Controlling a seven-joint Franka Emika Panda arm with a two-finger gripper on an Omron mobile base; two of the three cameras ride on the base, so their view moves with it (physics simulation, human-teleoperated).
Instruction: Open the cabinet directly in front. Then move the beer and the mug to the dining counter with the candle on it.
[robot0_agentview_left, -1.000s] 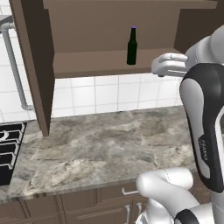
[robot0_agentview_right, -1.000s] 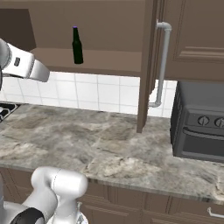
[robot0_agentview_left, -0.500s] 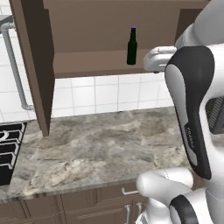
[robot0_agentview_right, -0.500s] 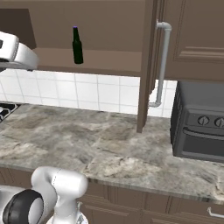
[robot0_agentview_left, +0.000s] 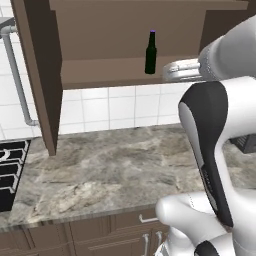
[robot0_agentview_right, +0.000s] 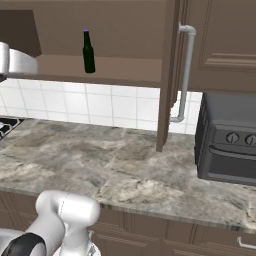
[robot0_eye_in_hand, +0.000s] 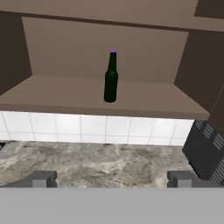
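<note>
The beer (robot0_eye_in_hand: 111, 78) is seen standing upright on the bottom shelf (robot0_eye_in_hand: 57, 98) of the open cabinet (robot0_agentview_left: 130, 30), roughly at the middle of the shelf's width, with its purple cap well below the cabinet's upper board. It is touched by nothing. In the left base view the bottle (robot0_agentview_left: 151, 53) is set just left of the robot's white wrist, which covers the right end of the shelf; in the right base view the same bottle (robot0_agentview_right: 88, 52) is shown left of the open right door (robot0_agentview_right: 167, 75), whose long silver bar handle (robot0_agentview_right: 185, 75) is seen edge-on. The left door (robot0_agentview_left: 39, 70) hangs open too, its top cut off by the frame.

The end effector (robot0_eye_in_hand: 111, 178) is held level with the shelf and apart from the bottle, its two dark finger tips (robot0_eye_in_hand: 41, 178) spread wide with nothing between them.

Below the cabinet, white wall tiles (robot0_agentview_right: 100, 105) meet a veined stone tabletop (robot0_agentview_left: 115, 170). A black appliance (robot0_agentview_right: 227, 142) is placed on the tabletop at the right, cut off by the frame edge. A black stove grate (robot0_agentview_left: 10, 172) is partly visible at the far left. Brown drawers (robot0_agentview_left: 110, 235) under the tabletop are partly hidden by the robot's body.
</note>
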